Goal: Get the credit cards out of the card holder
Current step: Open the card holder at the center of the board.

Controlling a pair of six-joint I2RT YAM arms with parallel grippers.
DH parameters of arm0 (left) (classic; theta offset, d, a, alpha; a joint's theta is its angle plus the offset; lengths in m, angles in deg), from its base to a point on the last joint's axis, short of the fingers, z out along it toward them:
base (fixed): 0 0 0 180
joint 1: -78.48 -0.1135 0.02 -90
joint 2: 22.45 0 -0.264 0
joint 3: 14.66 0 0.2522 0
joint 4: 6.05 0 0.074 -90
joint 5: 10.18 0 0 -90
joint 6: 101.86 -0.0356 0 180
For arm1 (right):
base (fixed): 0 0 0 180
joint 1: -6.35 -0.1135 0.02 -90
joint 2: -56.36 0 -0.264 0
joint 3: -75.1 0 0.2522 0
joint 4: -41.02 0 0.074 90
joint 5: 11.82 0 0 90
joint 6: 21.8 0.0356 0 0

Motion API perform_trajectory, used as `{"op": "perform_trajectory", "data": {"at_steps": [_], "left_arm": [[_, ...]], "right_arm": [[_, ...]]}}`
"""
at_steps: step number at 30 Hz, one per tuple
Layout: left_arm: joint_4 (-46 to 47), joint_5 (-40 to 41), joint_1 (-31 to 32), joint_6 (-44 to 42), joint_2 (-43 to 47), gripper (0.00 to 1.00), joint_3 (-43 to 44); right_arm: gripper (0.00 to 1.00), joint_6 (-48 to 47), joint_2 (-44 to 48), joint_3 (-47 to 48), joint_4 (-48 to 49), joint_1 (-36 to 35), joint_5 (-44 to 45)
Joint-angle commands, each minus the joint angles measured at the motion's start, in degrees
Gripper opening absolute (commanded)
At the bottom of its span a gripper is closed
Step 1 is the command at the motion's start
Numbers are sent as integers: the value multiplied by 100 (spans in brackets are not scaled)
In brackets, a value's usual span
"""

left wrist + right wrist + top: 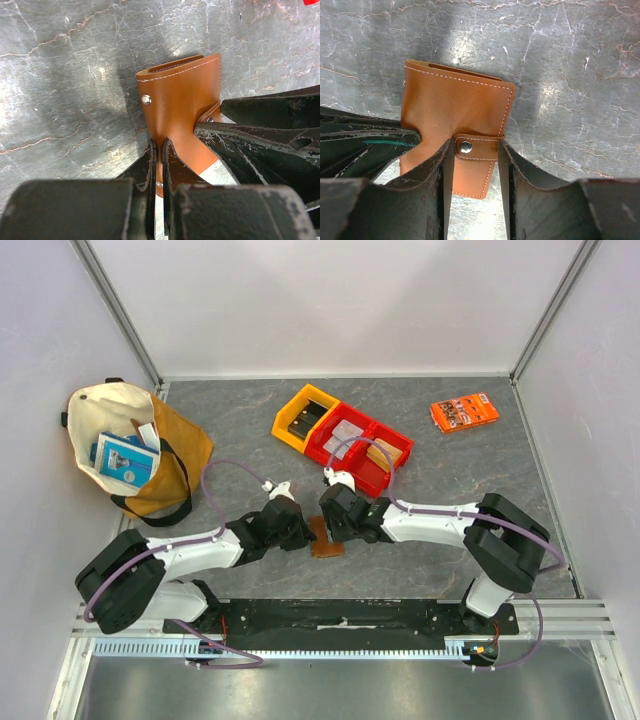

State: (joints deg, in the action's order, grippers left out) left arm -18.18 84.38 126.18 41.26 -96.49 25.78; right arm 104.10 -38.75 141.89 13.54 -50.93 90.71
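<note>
Card holder (326, 540), overhead a brown sliver on the table (450, 480) between both arms, shows its tab (476, 147) snapped in the right wrist view, long axis along the open-jawed right gripper (475, 147); left gripper (159, 145) pinches its edge.

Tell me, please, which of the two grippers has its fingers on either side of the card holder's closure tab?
The right gripper: its fingers stand apart, flanking the closure tab. The left gripper is pinched shut on the card holder.
</note>
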Motion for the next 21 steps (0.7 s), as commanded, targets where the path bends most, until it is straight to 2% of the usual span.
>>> {"op": "perform_trajectory", "data": {"at_steps": [1,8,13,17,21], "left_arm": [[-382,309,2,-21,118,2,-145],[-558,388,2,-56,232,2,-206],[-602,362,2,-39,294,2,-286],[-646,397,2,-30,416,2,-312],[-646,388,2,-56,487,2,-303]], "right_arm": [[40,-13,-236,137,-481,15,652],[23,75,-210,190,-1440,15,1979],[16,145,-87,251,-1836,15,2569],[15,198,-157,313,-2082,24,2833],[16,207,-26,295,-2039,32,2606]]}}
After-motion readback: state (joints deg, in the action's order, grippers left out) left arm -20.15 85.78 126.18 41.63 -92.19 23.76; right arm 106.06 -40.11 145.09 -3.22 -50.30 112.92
